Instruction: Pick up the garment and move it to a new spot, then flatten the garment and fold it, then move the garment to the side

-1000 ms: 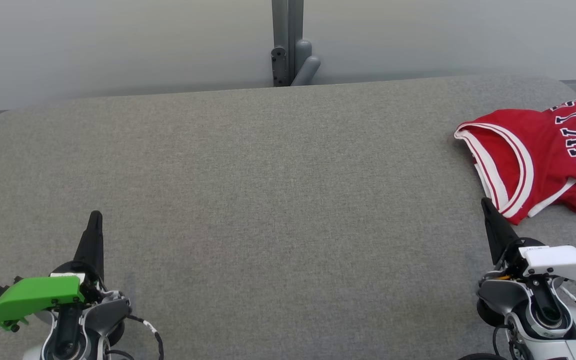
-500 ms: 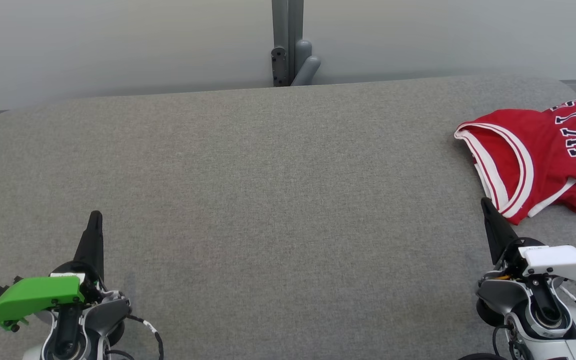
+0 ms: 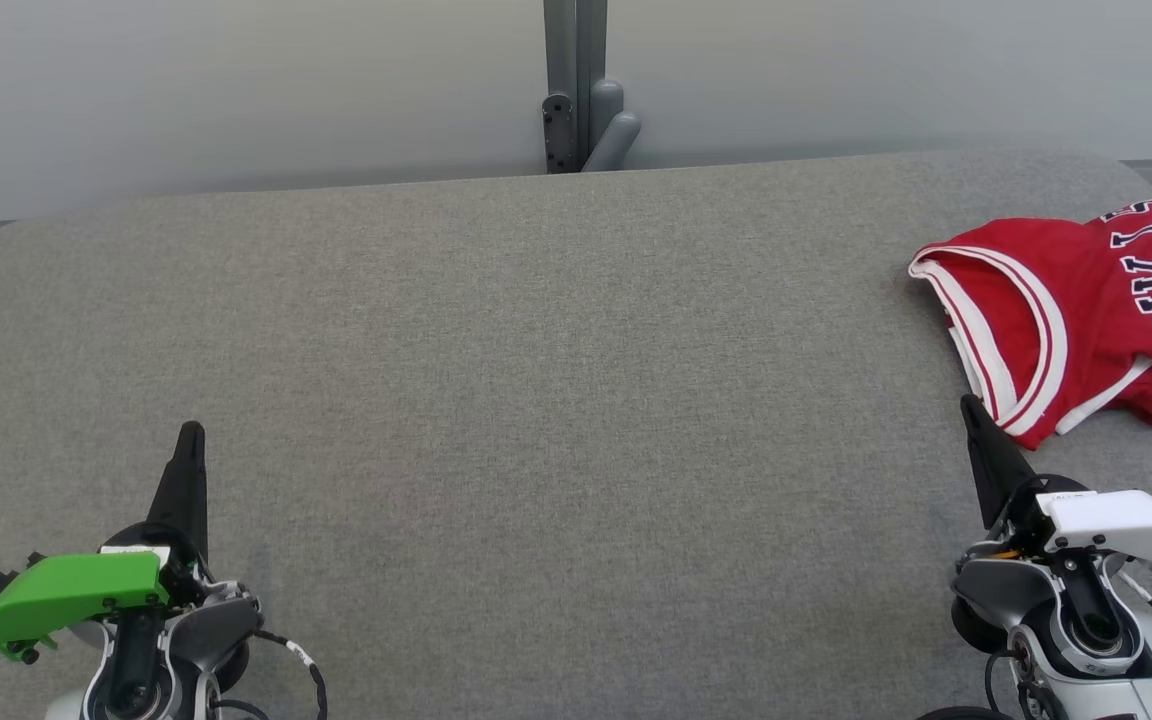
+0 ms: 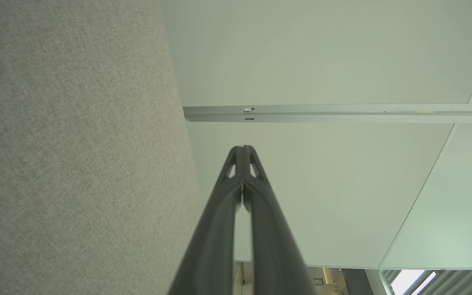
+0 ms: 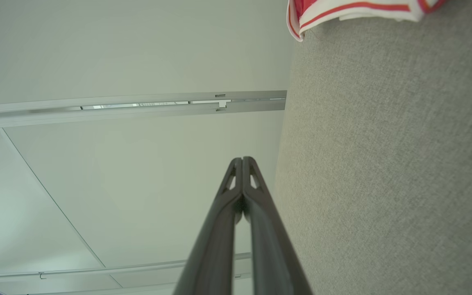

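Two sets of fingers, both pressed together with nothing between them: my left gripper [image 3: 191, 432] sits at the lower left of the head view and my right gripper [image 3: 969, 405] at the lower right, each pointing up the frame over the grey padded table [image 3: 536, 400]. In both wrist views the tips meet in a closed point. The garment [image 3: 1076, 300], a red basketball jersey with white-and-red trim and dark lettering, lies at the right edge of the head view and is partly cut off by the frame. It is just above and beside my right fingertips but, as far as I can tell, not touching them. A strip of its trim peeks into the upper right of the right wrist view. It is doubled over on itself rather than spread out, with a few soft ridges (neat enough for a rough fold, untidy enough for a heap). That fits a jersey waiting at the edge to be carried to the middle, and equally one folded and put aside, so I won't call it. I judge it light, limp and a bit slick: thin sports fabric that will drape and slide, with layers that could part if I pinch only the top one. Should a grip be wanted, the banded armhole or neck edge nearest my right gripper looks the firmest bite, since stitched trim is thicker and less likely to slip through narrow fingers.
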